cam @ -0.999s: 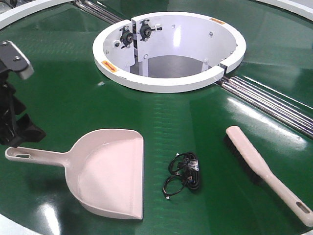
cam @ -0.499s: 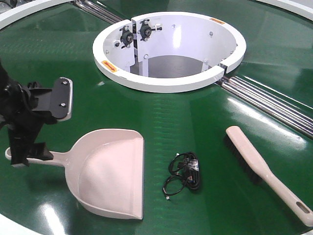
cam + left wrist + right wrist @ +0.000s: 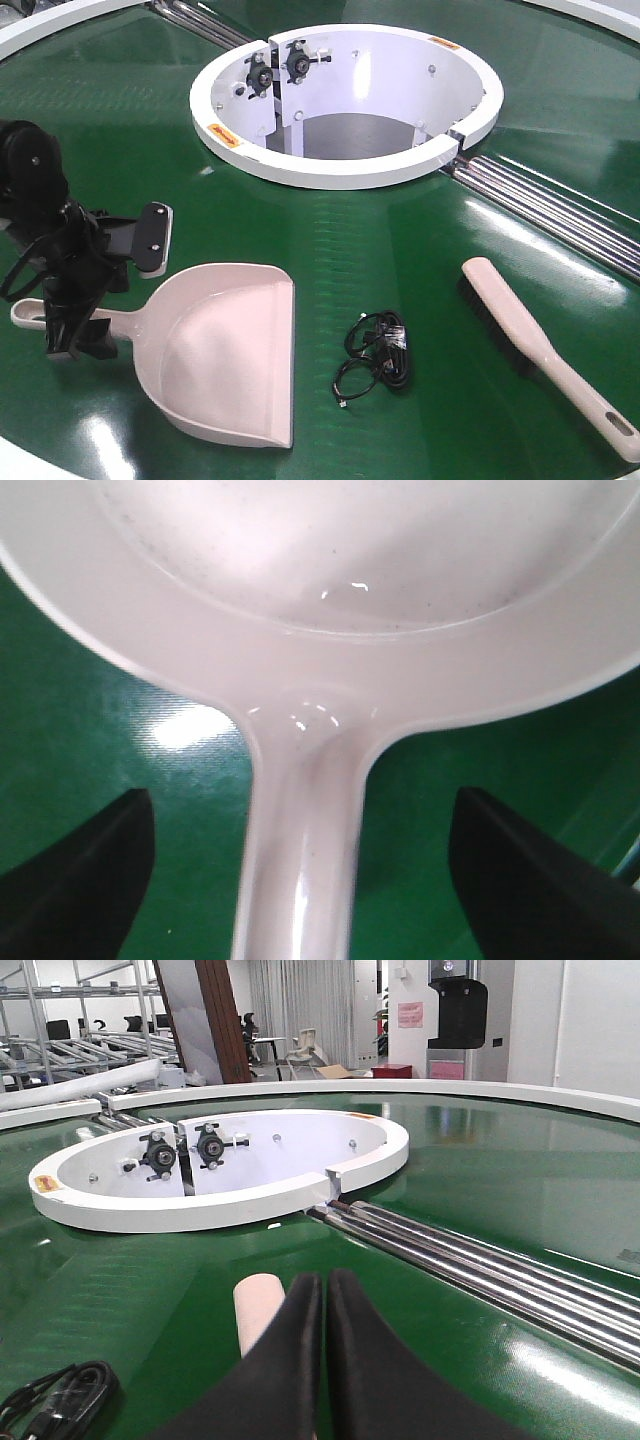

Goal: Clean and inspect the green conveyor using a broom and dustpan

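Observation:
The dustpan [image 3: 225, 355], pale pink-beige, lies on the green conveyor [image 3: 360, 250] at the front left with its handle pointing left. My left gripper [image 3: 118, 300] is open and straddles that handle. In the left wrist view the handle [image 3: 300, 870] runs between the two black fingers [image 3: 85, 880] with green belt showing on both sides. The broom [image 3: 540, 350] lies at the front right, bristles on its left side. My right gripper [image 3: 322, 1305] is shut with nothing in it, well above the belt. The broom's pale tip [image 3: 257, 1305] shows just beyond the right gripper's fingers.
A small black coiled cable [image 3: 378, 358] lies between dustpan and broom, and the cable [image 3: 50, 1395] also shows in the right wrist view. The large white ring opening [image 3: 330, 180] sits at the back middle. Steel roller strips [image 3: 560, 215] run off to the right.
My left gripper has swung in from the left edge and come down over the dustpan's handle, fingers now on either side of it. Dustpan, broom and cable have not moved.

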